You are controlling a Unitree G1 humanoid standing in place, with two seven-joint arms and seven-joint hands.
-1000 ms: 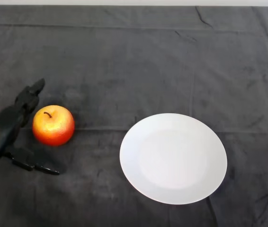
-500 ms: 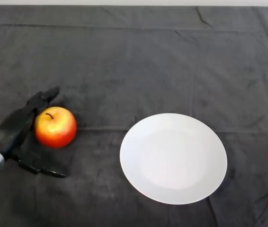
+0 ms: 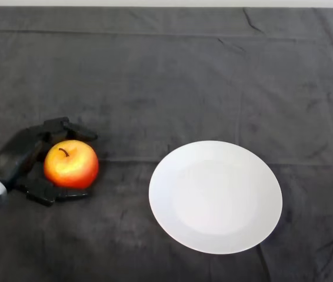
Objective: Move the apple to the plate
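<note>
Since a second ago the left hand [image 3: 19, 160] has closed in on the apple [image 3: 71, 164]: its fingers [image 3: 66, 127], which then stood straight beside the fruit, now curl over the far side, and the thumb [image 3: 57, 193] has come in under the near side. The apple has shifted slightly toward the plate [image 3: 215, 197]. It sits on the dark-clothed table [image 3: 172, 76], stem up, cupped between fingers and thumb, with the palm to its left. The white plate lies well apart to the right.
</note>
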